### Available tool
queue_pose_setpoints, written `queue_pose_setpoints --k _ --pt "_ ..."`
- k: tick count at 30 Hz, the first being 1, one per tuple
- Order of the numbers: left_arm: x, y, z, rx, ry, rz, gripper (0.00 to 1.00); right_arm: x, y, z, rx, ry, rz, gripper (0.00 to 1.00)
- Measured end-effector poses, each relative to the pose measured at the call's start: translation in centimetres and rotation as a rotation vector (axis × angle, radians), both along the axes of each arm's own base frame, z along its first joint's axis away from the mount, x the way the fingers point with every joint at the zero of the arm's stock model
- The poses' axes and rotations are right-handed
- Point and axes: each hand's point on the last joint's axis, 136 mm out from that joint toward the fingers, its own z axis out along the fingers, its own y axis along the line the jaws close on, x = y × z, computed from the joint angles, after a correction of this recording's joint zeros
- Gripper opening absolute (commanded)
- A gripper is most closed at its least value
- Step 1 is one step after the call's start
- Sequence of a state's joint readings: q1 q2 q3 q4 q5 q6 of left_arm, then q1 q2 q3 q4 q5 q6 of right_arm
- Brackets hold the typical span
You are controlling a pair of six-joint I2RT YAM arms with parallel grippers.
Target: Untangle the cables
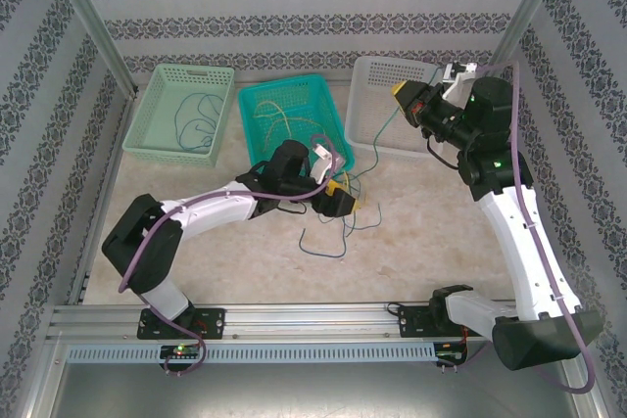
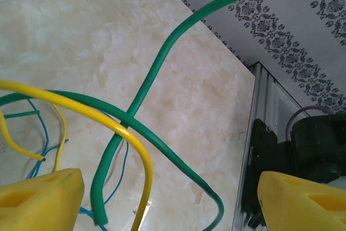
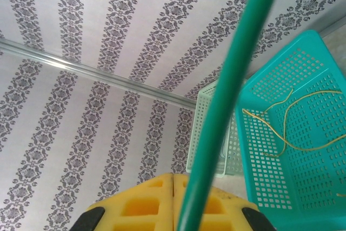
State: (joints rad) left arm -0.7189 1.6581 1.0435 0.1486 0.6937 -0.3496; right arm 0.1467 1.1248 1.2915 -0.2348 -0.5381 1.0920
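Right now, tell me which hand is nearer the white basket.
Right. The right hand hangs over the white basket, gripping a green cable; the left hand is outside it, over the table.

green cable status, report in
Right pincer shut on thin green wire. Left pincer open, nothing gripped. Thin yellow wire crosses the green one.
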Motion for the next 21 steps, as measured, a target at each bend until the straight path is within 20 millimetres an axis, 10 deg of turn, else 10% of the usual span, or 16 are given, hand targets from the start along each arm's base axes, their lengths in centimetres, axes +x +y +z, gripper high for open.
queue_pose_setpoints --k 7,17,21 --pt "1.3 -0.9 -0.4 -0.002 0.063 0.05 0.71 0.2 -0.1 -0.1 0.0 0.003 -0.015 0.0" --pt "1.6 -1.6 -0.6 -0.016 0.093 0.08 0.04 0.1 -1.1 0.7 0.015 -0.037 -0.081 0.0" --pt "1.7 -1.6 -0.6 -0.01 0.079 0.09 0.02 0.0 -1.6 1.0 -0.012 -0.053 -0.11 0.0"
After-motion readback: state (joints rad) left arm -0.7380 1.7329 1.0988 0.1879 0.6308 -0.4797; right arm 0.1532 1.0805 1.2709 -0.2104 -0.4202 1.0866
